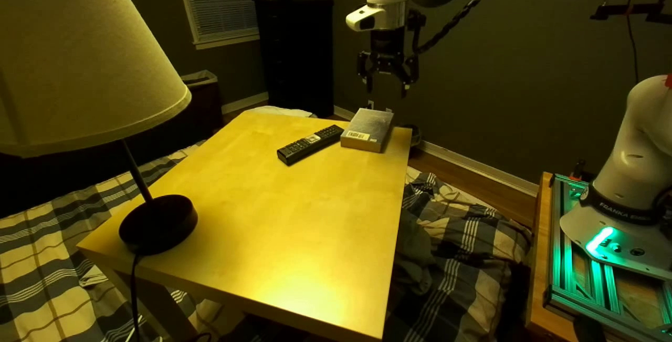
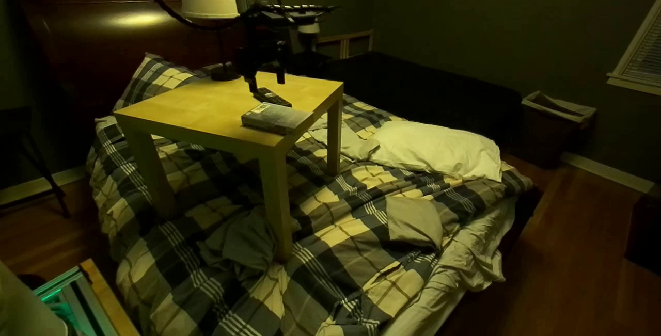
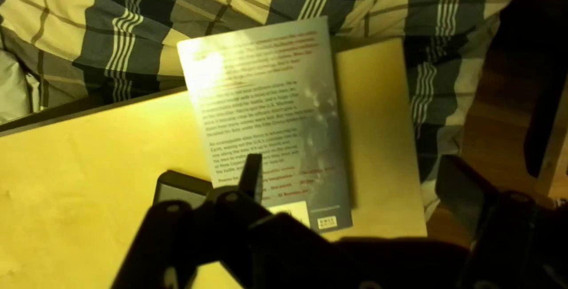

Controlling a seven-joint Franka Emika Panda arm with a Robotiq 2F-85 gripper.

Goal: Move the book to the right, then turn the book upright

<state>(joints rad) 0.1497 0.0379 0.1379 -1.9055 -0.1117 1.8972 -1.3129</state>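
The book (image 1: pixel 369 124) lies flat on the table near a corner, its grey printed cover with a pale label facing up. It also shows in an exterior view (image 2: pixel 273 117) and the wrist view (image 3: pixel 275 102). In the wrist view its far end reaches past the table edge. My gripper (image 1: pixel 387 91) is open and empty above the book, with clear air between. In the wrist view the gripper (image 3: pixel 353 169) has its left finger over the book and its right finger beyond the table's side edge. The gripper also shows in an exterior view (image 2: pixel 267 83).
A black remote (image 1: pixel 310 145) lies beside the book, close to it. The wooden table (image 1: pixel 294 216) stands on a bed with a plaid cover (image 2: pixel 330 227). A lamp (image 1: pixel 157 224) stands at the table's opposite end.
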